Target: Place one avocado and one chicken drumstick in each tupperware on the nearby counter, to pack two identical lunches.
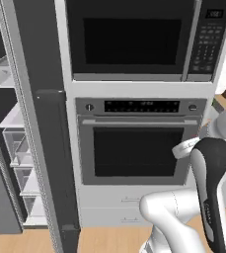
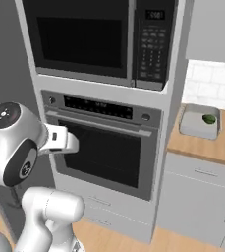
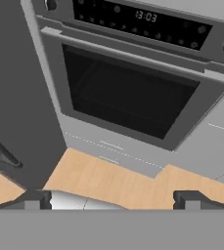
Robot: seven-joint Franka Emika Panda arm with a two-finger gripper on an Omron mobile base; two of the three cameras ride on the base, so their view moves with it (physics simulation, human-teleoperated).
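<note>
The hand (image 3: 111, 199) hangs released and empty before the oven (image 2: 104, 147). Right of the oven, on the counter (image 2: 202, 145), a tupperware (image 2: 199, 121) holds one avocado (image 2: 209, 118). Likely step: fetching the next item, maybe a drumstick.

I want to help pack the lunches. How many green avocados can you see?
1. One avocado lies inside the grey tupperware on the wooden counter, right of the oven, seen in the right base view. Others may be out of sight beyond the pictures.
</note>
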